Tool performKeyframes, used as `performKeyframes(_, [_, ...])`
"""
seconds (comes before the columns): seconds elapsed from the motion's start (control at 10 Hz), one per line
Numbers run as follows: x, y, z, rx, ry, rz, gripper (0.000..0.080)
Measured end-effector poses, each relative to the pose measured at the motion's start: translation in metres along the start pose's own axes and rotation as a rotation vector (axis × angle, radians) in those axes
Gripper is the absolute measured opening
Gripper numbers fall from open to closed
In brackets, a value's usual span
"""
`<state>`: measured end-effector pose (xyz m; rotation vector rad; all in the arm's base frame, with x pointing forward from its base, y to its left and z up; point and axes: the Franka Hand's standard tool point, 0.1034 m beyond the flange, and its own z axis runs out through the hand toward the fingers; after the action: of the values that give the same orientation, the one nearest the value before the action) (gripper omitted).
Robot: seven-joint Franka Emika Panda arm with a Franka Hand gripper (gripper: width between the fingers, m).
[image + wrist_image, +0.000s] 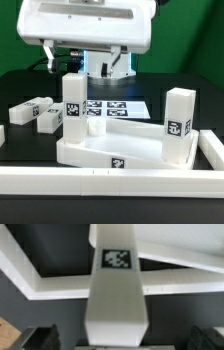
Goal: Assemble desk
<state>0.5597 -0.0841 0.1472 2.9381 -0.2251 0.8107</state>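
Observation:
The white desk slab (110, 152) lies flat at the front with its raised rim up. One white tagged leg (72, 103) stands upright at the slab's corner on the exterior view's left, and another leg (180, 123) stands at the corner on the right. Two loose legs (29, 109) (51, 118) lie on the black table at the left. My gripper (92, 66) hangs open just above the left upright leg. In the wrist view that leg (118, 291) runs between my dark fingers (40, 337), which stand well apart from it. The slab's rim (30, 277) shows behind it.
The marker board (112, 107) lies flat behind the slab. A long white border rail (110, 183) runs along the front and up the exterior view's right side (213, 150).

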Motion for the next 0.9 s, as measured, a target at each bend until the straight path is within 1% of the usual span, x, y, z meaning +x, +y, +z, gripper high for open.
performKeyframes(0.1, [0.000, 0.001, 0.000, 0.002, -0.008, 0.003, 0.0649])
performKeyframes(0.2, [-0.003, -0.003, 0.003, 0.012, -0.038, 0.002, 0.0649])
performKeyframes(0.4, [-0.006, -0.002, 0.004, 0.013, -0.049, 0.003, 0.0649])
performKeyframes(0.5, [-0.015, -0.005, 0.010, 0.038, -0.146, 0.009, 0.0649])
performKeyframes(0.6, [-0.011, -0.007, 0.011, 0.065, -0.225, 0.015, 0.0649])
performKeyframes(0.7, [-0.004, -0.005, 0.011, 0.070, -0.244, 0.021, 0.0649])
performKeyframes(0.8, [-0.009, -0.006, 0.012, 0.091, -0.324, 0.026, 0.0649])
performKeyframes(0.9, [-0.008, -0.008, 0.013, 0.109, -0.384, 0.028, 0.0649])
